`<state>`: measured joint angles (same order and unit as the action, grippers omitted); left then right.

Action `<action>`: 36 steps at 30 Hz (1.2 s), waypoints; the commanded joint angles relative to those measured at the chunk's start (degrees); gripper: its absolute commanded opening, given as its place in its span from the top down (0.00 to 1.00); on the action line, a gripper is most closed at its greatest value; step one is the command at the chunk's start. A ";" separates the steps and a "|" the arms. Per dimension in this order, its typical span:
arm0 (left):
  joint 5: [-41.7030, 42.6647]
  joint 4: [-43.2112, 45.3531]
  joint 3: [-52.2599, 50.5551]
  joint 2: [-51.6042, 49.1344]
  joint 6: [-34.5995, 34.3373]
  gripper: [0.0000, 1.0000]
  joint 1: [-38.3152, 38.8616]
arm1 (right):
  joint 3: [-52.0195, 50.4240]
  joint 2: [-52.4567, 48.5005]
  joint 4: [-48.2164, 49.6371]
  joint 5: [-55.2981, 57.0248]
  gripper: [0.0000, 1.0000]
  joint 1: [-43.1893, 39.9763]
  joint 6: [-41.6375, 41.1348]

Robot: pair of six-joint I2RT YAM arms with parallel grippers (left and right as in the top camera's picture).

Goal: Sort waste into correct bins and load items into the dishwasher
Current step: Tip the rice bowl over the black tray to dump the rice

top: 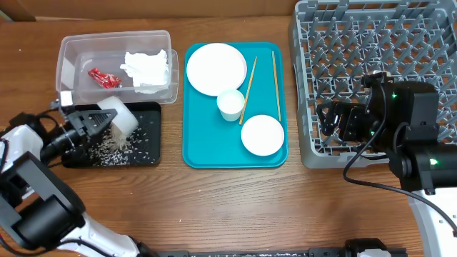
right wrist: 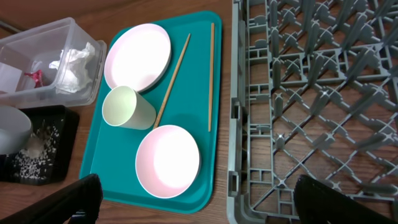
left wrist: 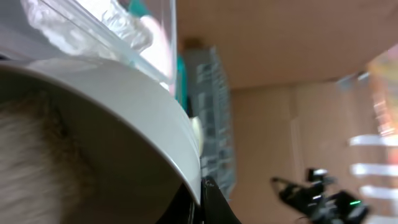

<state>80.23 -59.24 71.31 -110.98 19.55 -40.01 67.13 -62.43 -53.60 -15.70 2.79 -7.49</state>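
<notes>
My left gripper (top: 102,120) is shut on the rim of the white bowl (top: 120,114), tipped on its side over the black tray (top: 146,153); loose rice grains (top: 111,148) lie in the tray. In the left wrist view the bowl (left wrist: 112,112) fills the lower left of the frame with rice inside. The clear tub (top: 114,43) holds the red wrapper (top: 104,78) and the white napkin (top: 148,69). The plate (top: 216,68), cup (top: 230,104), saucer (top: 262,135) and two chopsticks (top: 275,82) lie on the teal tray. My right gripper (right wrist: 196,202) is open and empty over the grey rack's (top: 357,50) left edge.
The teal tray (top: 198,146) sits between the bins and the rack on a wooden table. The right arm (top: 407,135) overhangs the rack's front right part. The left arm (top: 28,178) reaches in from the lower left.
</notes>
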 commanded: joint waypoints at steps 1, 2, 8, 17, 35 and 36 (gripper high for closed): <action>10.43 0.28 -0.55 -4.28 -5.51 0.96 -0.48 | 1.18 -0.02 0.31 -0.50 0.00 0.48 0.00; 10.43 0.11 -0.55 -4.83 -6.01 0.96 -0.48 | 1.18 -0.02 0.33 -0.48 0.00 0.48 0.00; 10.43 -0.28 -0.52 -5.25 -8.94 0.96 -0.48 | 1.18 -0.02 0.33 -0.48 0.00 0.48 0.00; 10.40 -0.92 -0.50 -5.05 -8.83 0.96 -0.31 | 1.18 -0.02 0.20 -0.50 0.00 0.48 -0.02; -13.70 -18.64 16.26 2.38 -1.11 0.96 3.13 | 1.18 -0.02 -2.08 -0.48 0.00 0.48 0.02; -15.08 -20.02 17.68 2.58 -0.48 0.96 4.61 | 1.20 0.00 -1.99 -0.48 0.00 0.48 0.02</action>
<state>69.87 -77.38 85.41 -110.26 16.01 -38.48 67.13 -62.43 -56.14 -15.73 2.79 -7.49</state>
